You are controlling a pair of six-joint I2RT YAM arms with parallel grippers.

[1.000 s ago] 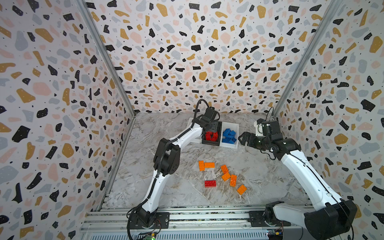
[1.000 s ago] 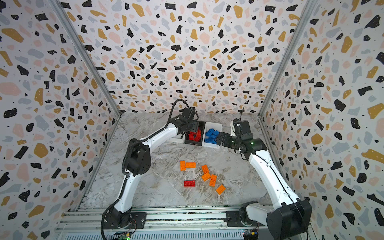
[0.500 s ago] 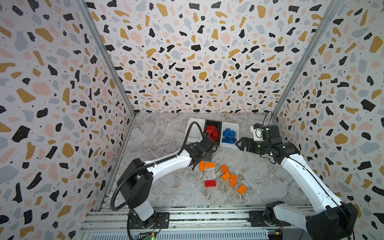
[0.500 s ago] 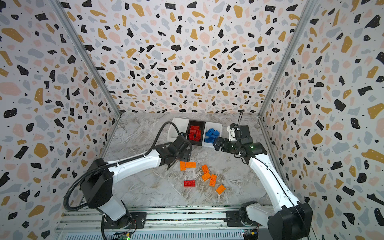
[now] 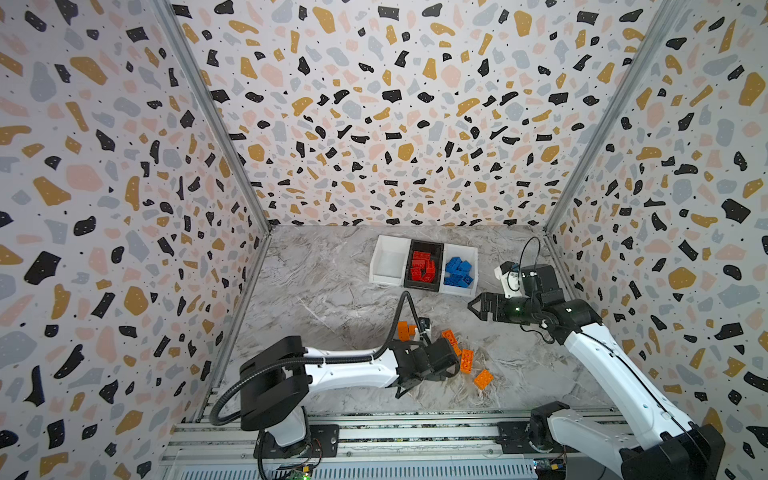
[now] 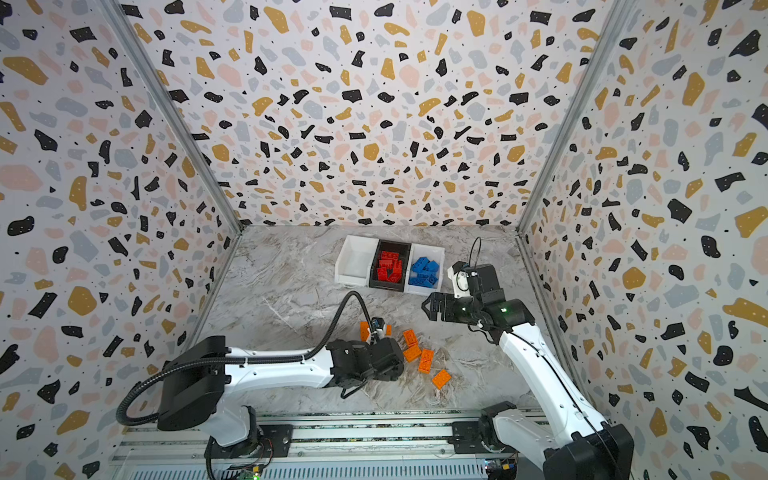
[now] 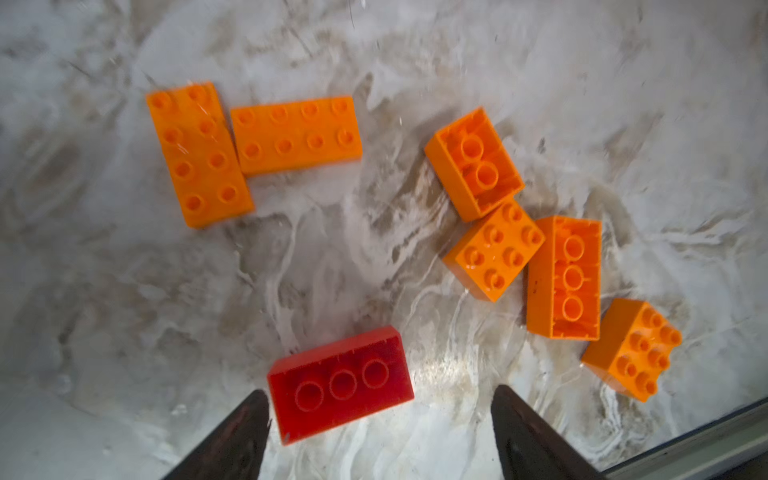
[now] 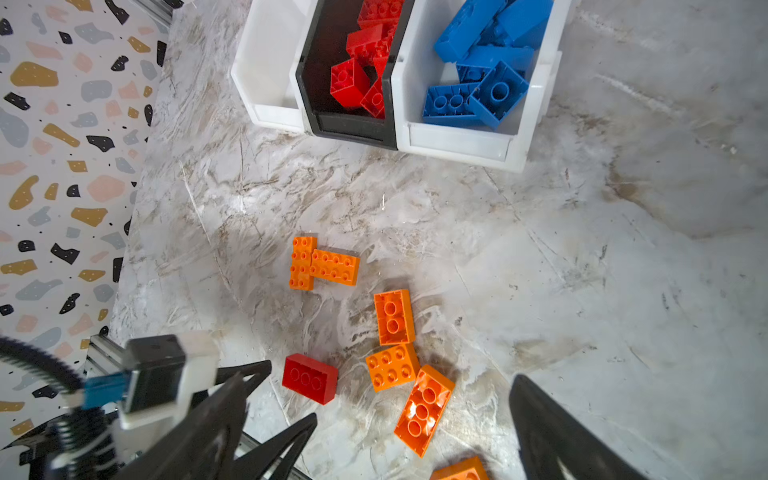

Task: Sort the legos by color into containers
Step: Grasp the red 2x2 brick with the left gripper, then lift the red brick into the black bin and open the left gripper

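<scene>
Three joined containers stand at the back. The left white one [image 5: 388, 266] is empty, the black middle one [image 8: 353, 124] holds red legos [image 5: 423, 266], and the right white one [image 8: 457, 141] holds blue legos [image 5: 457, 272]. Several orange legos [image 7: 490, 249] lie loose near the front, also seen in a top view [image 6: 426, 359]. A red lego [image 7: 340, 384] lies studs down among them. My left gripper [image 7: 380, 415] hovers open over it, the brick close to one finger and not gripped. In both top views this gripper [image 5: 440, 357] hides the red brick. My right gripper [image 5: 473, 307] hangs open and empty, in front of the blue container.
Patterned walls close the table on three sides, and a metal rail [image 5: 374, 432] runs along the front edge. The left arm's cable loop [image 5: 399, 316] arches over the marbled table between the containers and the loose bricks.
My left arm has swung from the black container down to the loose bricks at the front, its jaws opening. The right gripper has shifted slightly and stays open.
</scene>
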